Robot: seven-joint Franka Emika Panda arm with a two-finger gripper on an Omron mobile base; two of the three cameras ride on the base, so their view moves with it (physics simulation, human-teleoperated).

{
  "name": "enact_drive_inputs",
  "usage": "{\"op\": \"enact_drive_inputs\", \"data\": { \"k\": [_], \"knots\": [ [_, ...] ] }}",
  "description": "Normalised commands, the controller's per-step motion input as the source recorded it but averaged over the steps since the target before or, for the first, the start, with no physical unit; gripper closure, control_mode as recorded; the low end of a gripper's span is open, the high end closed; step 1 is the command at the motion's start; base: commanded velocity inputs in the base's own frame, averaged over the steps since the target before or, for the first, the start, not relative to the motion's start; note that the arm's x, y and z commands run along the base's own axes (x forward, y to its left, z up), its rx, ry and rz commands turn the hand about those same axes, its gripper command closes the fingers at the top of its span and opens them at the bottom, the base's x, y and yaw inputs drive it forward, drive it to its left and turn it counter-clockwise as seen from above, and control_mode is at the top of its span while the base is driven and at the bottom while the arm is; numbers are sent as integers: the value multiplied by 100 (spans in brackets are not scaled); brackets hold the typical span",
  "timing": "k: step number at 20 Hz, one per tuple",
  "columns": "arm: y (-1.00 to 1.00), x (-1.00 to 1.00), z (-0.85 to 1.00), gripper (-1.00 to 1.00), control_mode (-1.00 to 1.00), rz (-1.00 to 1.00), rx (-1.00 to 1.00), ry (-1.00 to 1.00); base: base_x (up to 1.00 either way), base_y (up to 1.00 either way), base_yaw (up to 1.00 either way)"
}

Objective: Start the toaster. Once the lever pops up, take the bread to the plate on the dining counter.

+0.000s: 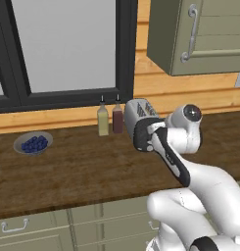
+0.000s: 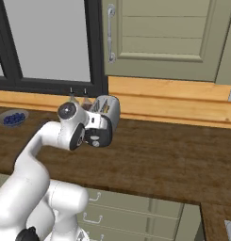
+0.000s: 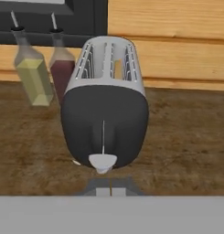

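The silver two-slot toaster stands on the long wooden worktop, its black end panel facing my hand. The pale lever sits at the bottom of its vertical slot. A tan edge of bread shows in one slot. My gripper is just below the lever, its dark fingertips pressed together with nothing held. In the base views the toaster is partly covered by my wrist. The plate and the dining counter are out of view.
A yellow bottle and a dark red bottle stand just left of the toaster by the wall. The grey bowl of blueberries is far left. An upper cabinet hangs above. The worktop right of the toaster is bare.
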Motion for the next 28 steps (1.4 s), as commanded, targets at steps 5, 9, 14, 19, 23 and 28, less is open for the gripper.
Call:
{"op": "enact_drive_inputs", "data": {
  "k": [5, 9, 14, 19, 23, 28],
  "knots": [
    [1, -7, 100, 100, -100, -1, 0, 0, 0, 0, 0],
    [0, 0, 100, 100, -100, -4, 0, 0, 0, 0, 0],
    [3, 0, 51, -100, -100, 0, 0, 0, 0, 0, 0],
    [0, 0, 0, -100, -100, -1, 0, 0, 0, 0, 0],
    [0, 0, 0, -100, -100, 0, 0, 0, 0, 0, 0],
    [0, -8, 6, -100, -100, 0, 0, -7, 0, 0, 0]
  ]
}}
